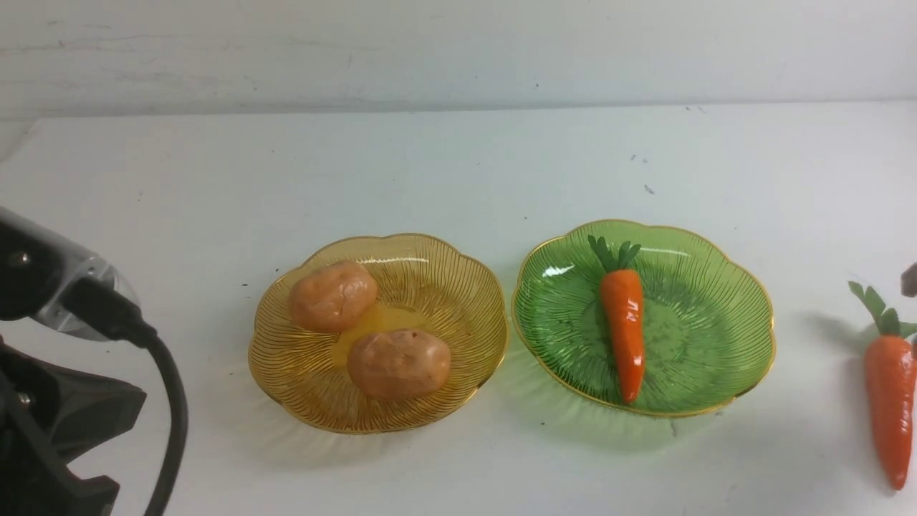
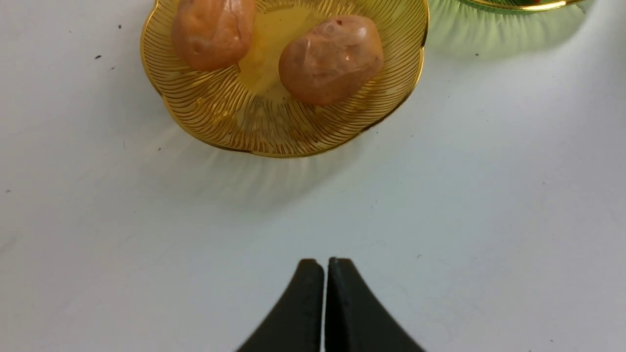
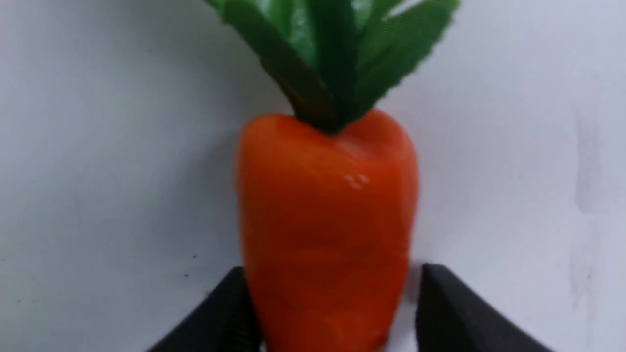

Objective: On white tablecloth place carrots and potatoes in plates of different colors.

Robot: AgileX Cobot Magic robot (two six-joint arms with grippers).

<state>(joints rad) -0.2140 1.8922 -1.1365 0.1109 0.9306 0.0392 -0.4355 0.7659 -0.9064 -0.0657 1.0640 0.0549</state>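
Right gripper has its fingers apart, one on each side of the loose carrot; one finger sits very near the carrot's flank, a small gap shows at the other, so no grip yet, I'd say. That carrot lies on the white tablecloth, right of the green plate. Left gripper closed, nothing in it, near the amber plate

Step in hand looks like picking up this carrot: centre the fingers over the thick orange part, keep clear of the leaves, close evenly, lift straight up, then set it beside the plated carrot without knocking it. Smooth taper could slip if pinched too far toward the tip

Counts: carrots 2 (1 in green plate, 1 on cloth); potatoes 2, both in amber plate; plates 2, one amber, one green
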